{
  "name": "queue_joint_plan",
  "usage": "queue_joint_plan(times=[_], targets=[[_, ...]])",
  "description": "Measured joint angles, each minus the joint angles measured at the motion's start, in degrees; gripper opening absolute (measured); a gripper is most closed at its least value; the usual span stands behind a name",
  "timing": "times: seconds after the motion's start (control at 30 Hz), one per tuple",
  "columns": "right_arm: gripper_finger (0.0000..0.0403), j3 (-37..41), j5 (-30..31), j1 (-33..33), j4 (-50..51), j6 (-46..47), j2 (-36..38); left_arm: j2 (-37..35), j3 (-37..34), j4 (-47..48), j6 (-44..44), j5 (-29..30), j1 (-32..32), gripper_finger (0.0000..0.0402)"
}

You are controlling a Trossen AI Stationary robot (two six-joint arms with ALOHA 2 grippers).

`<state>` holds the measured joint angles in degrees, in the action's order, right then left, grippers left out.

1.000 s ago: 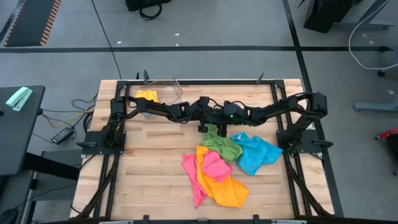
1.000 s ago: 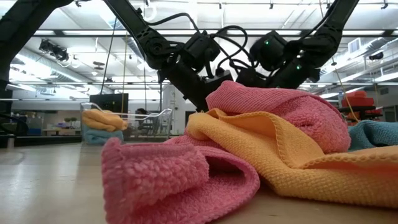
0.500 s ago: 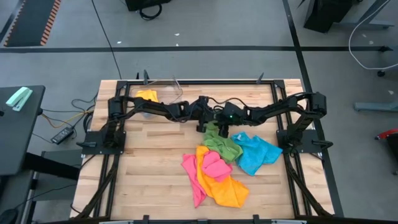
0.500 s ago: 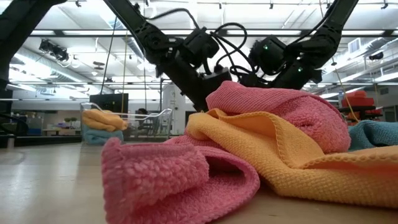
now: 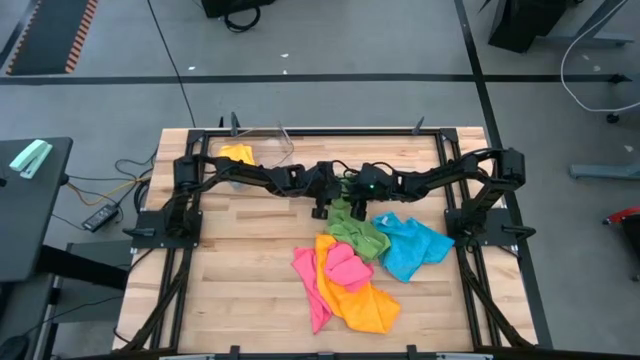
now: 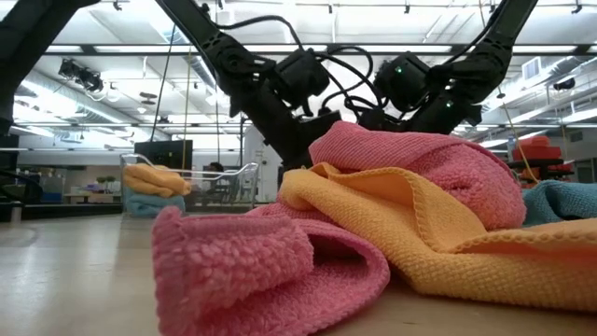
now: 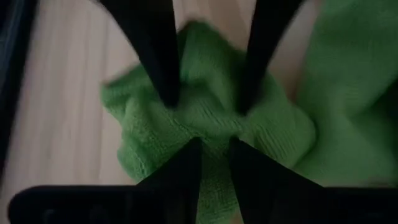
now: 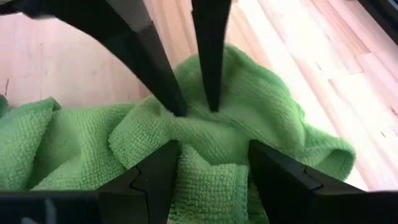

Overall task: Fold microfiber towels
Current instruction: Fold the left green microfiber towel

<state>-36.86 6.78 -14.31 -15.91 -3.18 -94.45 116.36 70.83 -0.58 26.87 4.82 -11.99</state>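
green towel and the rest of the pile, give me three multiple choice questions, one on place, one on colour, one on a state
1. Where do both grippers meet?
A. at the green towel's far edge
B. over the bin
C. at the table's near edge

2. Which towel lies right of the green towel in the high view?
A. pink
B. blue
C. orange

3. How is the green towel?
A. folded flat
B. bunched
C. hanging in the air

Answers:
1 A: left gripper and right gripper both stand at the green towel.
2 B: the blue towel lies there.
3 B: the wrist views show it rumpled on the table.
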Motion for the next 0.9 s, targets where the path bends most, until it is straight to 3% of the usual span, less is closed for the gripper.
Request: queue_joint_plan(times=[0.4, 0.7, 0.9], targets=[[0.0206, 0.00, -0.02, -1.76, 2.86, 0.17, 7.33, 0.98, 0.00, 1.18, -0.95, 0.00, -2.34, 0.0085], [0.0206, -0.02, 2.56, -6.95, 0.60, 0.37, 7.17, 0.98, -0.02, 0.62, -0.72, 0.11, -1.95, 0.0075], [0.0206, 0.02, 2.77, -8.09, 12.79, -0.11, 6.49, 0.98, -0.02, 1.08, -0.75, 0.15, -1.95, 0.0079]])
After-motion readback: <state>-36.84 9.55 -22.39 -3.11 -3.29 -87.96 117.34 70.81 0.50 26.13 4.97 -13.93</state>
